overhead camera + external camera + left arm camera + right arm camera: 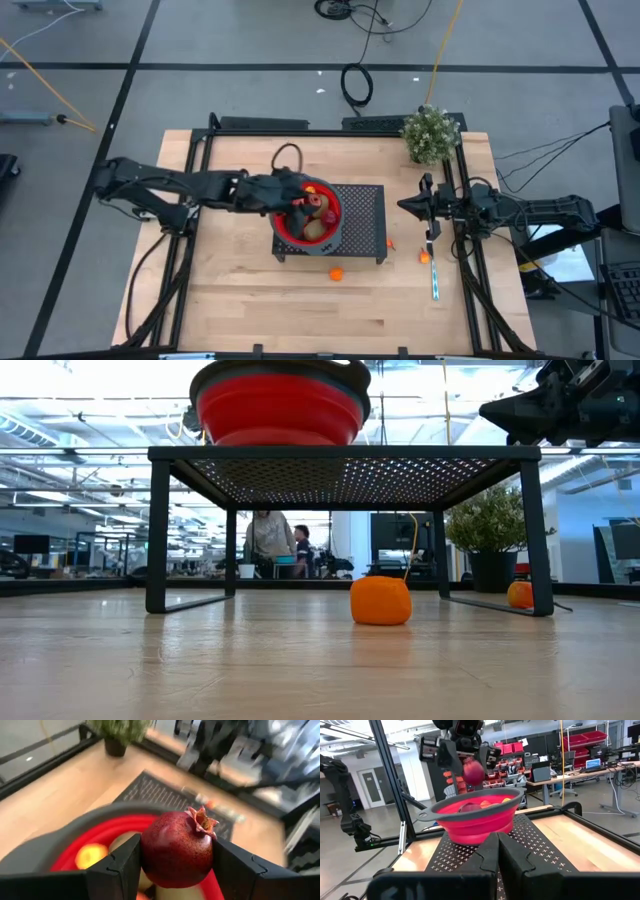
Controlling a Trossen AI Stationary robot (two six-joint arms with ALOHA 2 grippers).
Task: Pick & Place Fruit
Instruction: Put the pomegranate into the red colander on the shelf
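Two arms are before you on the pale wooden table [240, 290]; starting at your left, the left gripper [175, 865] reaches over the red collapsible bowl with a grey rim [308, 216], its two dark fingers [117, 870] clamped on either side of a dark red pomegranate with a small crown [177, 851], which hangs just above the bowl's opening; inside the bowl you can see a yellow-red fruit piece [90, 856] and paler pieces beneath the pomegranate; the bowl stands on the left part of a black perforated metal stand [362, 215] near the table's middle; one small orange ball [336, 272] lies on the wood just in front of the stand, and another small orange ball [424, 256] lies further right, beside a thin pale-handled utensil [434, 280]; at your right, the right gripper [497, 851] waits with fingers pressed together and empty, pointing toward the stand; a leafy green potted plant [431, 133] sits at the far right corner.
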